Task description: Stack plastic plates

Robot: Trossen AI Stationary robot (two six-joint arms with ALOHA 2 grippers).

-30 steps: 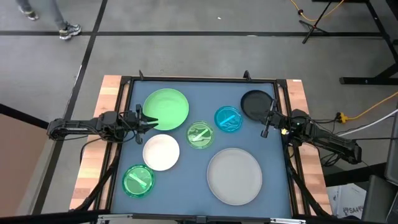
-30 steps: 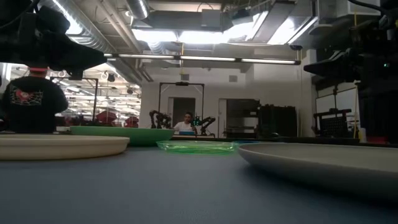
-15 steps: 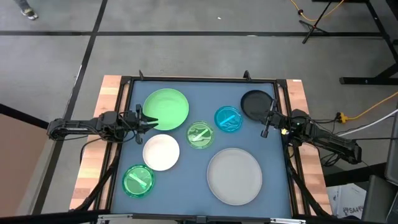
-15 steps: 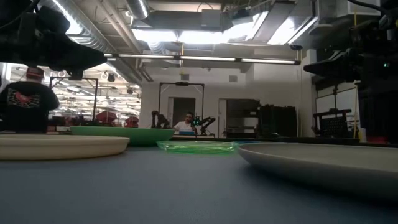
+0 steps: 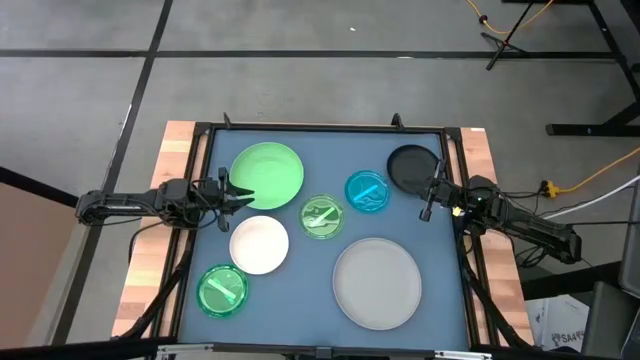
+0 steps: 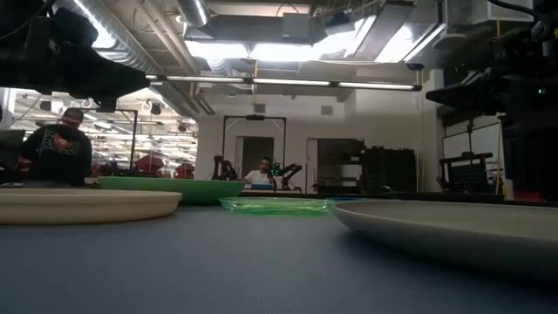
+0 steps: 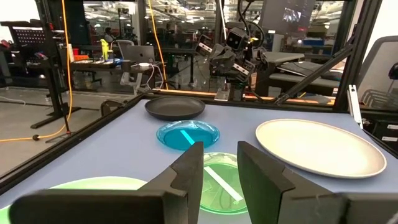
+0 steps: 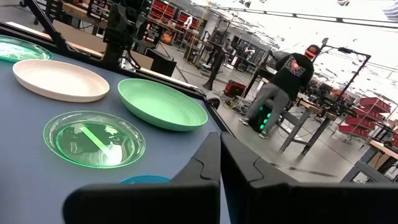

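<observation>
Left pincer (image 5: 247, 193) part-open and empty, poised over the near rim of the large light green plate (image 5: 268, 173) at the counter's far left, about as near as the shut, empty right pincer (image 5: 428, 207) beside the black plate (image 5: 411, 165).

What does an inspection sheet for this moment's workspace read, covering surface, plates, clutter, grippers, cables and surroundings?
Surface: blue mat inside a black frame on a wooden table.
Job's things: seven plates, all apart, none stacked: large light green plate, white plate, large grey plate, black plate, blue plate, two small green plates.
Clutter: nothing seen.
Grippers: left gripper at the light green plate's edge, jaws slightly parted, nothing held; right gripper beside the black plate, jaws shut, empty.
Cables: yellow cable on the floor at right.
Surroundings: person standing beyond the table.
</observation>
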